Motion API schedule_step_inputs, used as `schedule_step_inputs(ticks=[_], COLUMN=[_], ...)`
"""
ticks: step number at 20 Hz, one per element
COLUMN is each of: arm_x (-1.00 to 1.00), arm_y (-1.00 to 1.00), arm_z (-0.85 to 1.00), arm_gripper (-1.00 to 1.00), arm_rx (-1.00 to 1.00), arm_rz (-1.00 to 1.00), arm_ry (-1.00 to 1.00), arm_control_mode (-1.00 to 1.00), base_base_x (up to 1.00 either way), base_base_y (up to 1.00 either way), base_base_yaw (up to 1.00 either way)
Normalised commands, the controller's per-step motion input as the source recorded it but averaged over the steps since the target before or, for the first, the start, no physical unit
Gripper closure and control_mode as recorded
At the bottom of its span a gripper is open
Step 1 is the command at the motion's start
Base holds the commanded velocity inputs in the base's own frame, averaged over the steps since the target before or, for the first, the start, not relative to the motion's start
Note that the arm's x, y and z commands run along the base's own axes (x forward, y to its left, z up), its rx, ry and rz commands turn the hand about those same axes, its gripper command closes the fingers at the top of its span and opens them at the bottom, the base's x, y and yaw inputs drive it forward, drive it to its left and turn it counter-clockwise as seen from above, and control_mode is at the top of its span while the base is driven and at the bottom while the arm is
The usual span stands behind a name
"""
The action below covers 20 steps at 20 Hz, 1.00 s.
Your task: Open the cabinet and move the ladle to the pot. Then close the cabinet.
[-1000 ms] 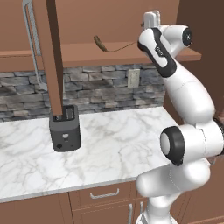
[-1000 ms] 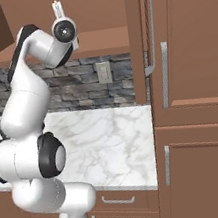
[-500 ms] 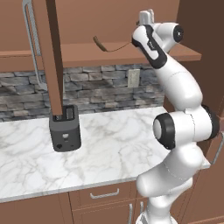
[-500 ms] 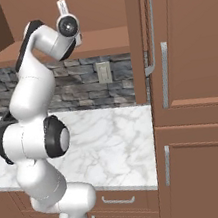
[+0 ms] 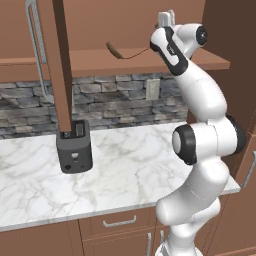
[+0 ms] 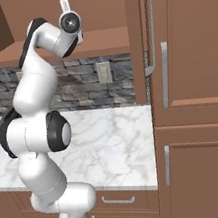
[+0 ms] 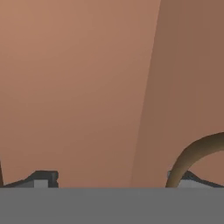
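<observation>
Reaching into the opened cabinet (image 5: pixel 100 30), the gripper (image 7: pixel 111 177) has its jaws spread wide and holding nothing; in the hand view the two dark tips sit at the lower left and lower right, with bare brown cabinet wall ahead. A curved brown-beige form at the lower right of that view, just above the right tip, is probably part of the ladle (image 5: pixel 125 51), though too little shows to be sure.

In the left base view the ladle lies on the cabinet's bottom shelf (image 5: pixel 210 61) at top centre, its dark handle toward the left and a thin stem running right toward the gripper (image 5: pixel 166 19), which stands near the stem's end.

The step in hand looks like the approach for the pick. Next, the jaws must straddle the ladle and close.

Room is tight: the shelf's front edge lies just below the wrist, and an open door (image 5: pixel 62 65) hangs down the upper left, above a dark toaster (image 5: pixel 74 148) on the marble table (image 5: pixel 130 170). Another door (image 6: pixel 141 34) stands at the right base view's upper right.
</observation>
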Motion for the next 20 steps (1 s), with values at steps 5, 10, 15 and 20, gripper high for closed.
schedule_step_inputs(ticks=[5, 10, 15, 20], arm_x=[0.19, 0.18, 0.06, 0.00], arm_y=[0.00, 0.00, 0.00, 0.00], arm_z=[-0.41, -0.32, -0.17, -0.03], arm_gripper=[1.00, 1.00, 1.00, 1.00], arm_rx=[0.02, 0.00, 0.00, 0.00], arm_rz=[0.00, 0.00, 0.00, -0.01], arm_ry=[0.02, 0.00, 0.00, 0.00], arm_control_mode=[-1.00, -1.00, -1.00, -1.00], base_base_x=[0.00, 0.00, 0.00, 0.00], base_base_y=[0.00, 0.00, 0.00, 0.00], base_base_yaw=[0.00, 0.00, 0.00, 0.00])
